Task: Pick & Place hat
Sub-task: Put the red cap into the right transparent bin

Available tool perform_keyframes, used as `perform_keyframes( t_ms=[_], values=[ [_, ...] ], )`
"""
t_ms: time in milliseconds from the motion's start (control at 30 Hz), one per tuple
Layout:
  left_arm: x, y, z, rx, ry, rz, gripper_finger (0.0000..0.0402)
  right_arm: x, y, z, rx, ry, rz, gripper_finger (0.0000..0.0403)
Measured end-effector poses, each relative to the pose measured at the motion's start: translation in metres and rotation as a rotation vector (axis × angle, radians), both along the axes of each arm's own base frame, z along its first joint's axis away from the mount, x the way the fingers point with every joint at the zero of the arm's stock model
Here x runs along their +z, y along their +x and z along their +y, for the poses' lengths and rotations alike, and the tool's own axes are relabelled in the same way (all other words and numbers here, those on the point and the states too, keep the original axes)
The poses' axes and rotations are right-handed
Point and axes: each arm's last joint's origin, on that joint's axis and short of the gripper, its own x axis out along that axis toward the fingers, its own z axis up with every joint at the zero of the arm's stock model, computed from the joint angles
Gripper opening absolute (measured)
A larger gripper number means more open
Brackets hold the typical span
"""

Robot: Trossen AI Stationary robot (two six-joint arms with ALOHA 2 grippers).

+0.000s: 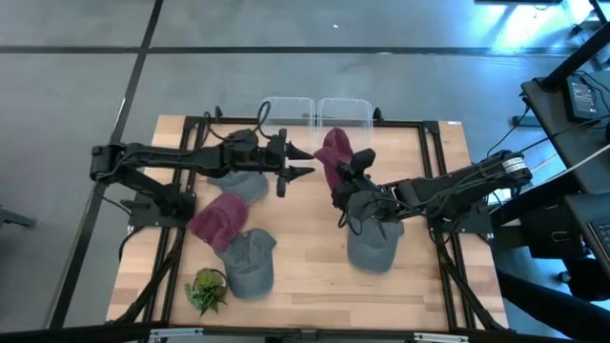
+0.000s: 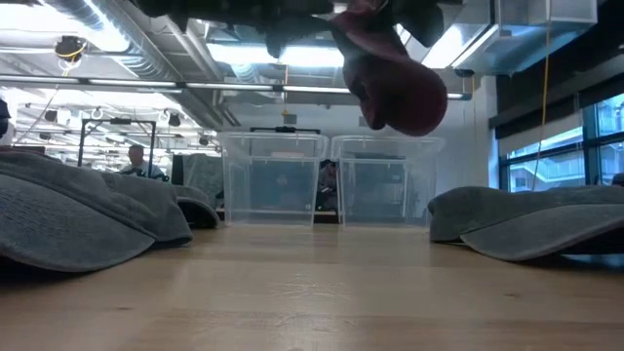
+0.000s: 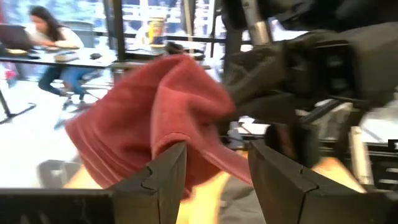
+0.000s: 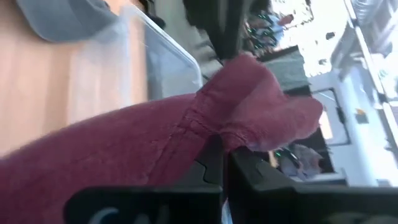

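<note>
The right claw (image 1: pixel 335 164) pinched a maroon hat (image 1: pixel 334 151) aloft, likely clear of the counter (image 1: pixel 315 276) for carrying; the left claw (image 1: pixel 303 162) gaped partway at nine o'clock.

even indoor light, wrist views soft with motion blur
high view evenly lit, only faint shadows under the arms on the table (image 1: pixel 305 262), with a bluish glare patch on the floor at the top right corner. low view is backlit: ceiling light strips (image 2: pixel 263 54) blow out to white, the near tabletop is out of focus, and the red hat (image 2: pixel 395 83) hanging at the top is dark against them. left wrist view is smeared; the red hat (image 3: pixel 155 118) is soft, windows behind it overexposed, the fingers (image 3: pixel 163 180) nearly silhouetted. right wrist view is blurred throughout, the clear bin (image 4: pixel 165 59) streaked, bright daylight washing out the far side.
</note>
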Motion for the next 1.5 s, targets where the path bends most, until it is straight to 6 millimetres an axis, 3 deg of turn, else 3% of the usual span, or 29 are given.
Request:
perform_keyframes(
  t_ms=[433, 600, 900, 1500],
  values=[
    [-0.0047, 0.0059, 0.0004, 0.049, 0.021, 0.030, 0.0168, 0.0008, 0.0004, 0.0002, 0.004, 0.003, -0.008, 0.0000],
    [-0.0060, 0.0001, 0.0018, 0.123, 0.107, 0.106, 0.0168, 0.0007, -0.0001, -0.0001, -0.010, -0.006, -0.007, 0.0000],
    [-0.0022, -0.0027, 0.0023, 0.154, 0.113, 0.095, 0.0168, -0.0008, 0.0010, 0.0013, 0.048, 0.046, -0.006, 0.0000],
    [-0.0028, -0.0019, -0.0042, -0.069, 0.076, 0.085, 0.0169, -0.0007, 0.0019, 0.0021, 0.078, 0.070, -0.010, 0.0000]
  ],
)
